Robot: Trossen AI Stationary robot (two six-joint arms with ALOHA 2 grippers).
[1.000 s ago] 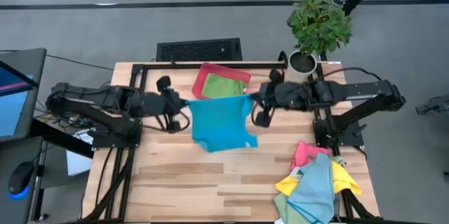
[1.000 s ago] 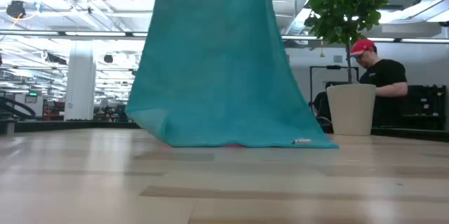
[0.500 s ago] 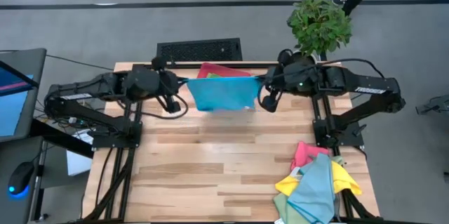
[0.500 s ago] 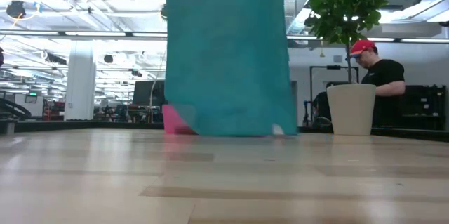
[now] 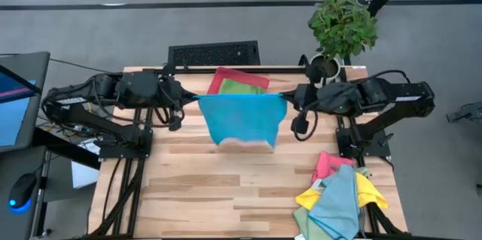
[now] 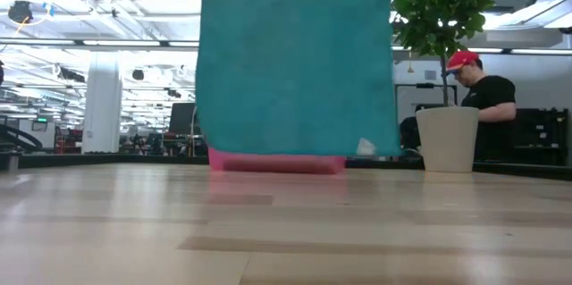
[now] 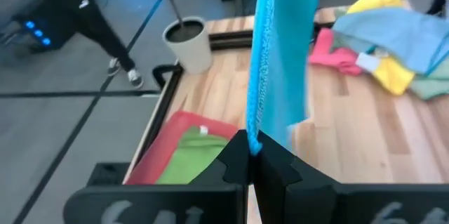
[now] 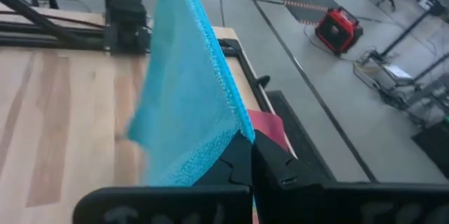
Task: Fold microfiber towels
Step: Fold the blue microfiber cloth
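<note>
High view: blue towel hanging taut between left gripper and right gripper, both clamped on top corners, above table by red tray. Keep corners level, lower evenly.

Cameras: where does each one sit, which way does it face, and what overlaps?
High: overhead, straight down; both arms, the blue towel stretched between left gripper and right gripper, the red tray beyond.
Low: table height, level across the table; the towel hanging, no arm visible.
Left wrist: past its own shut fingers pinching a towel corner; towel pile, plant pot.
Right wrist: past its own shut fingers on the other corner.
Shared: the towel and the tray in all four.
</note>
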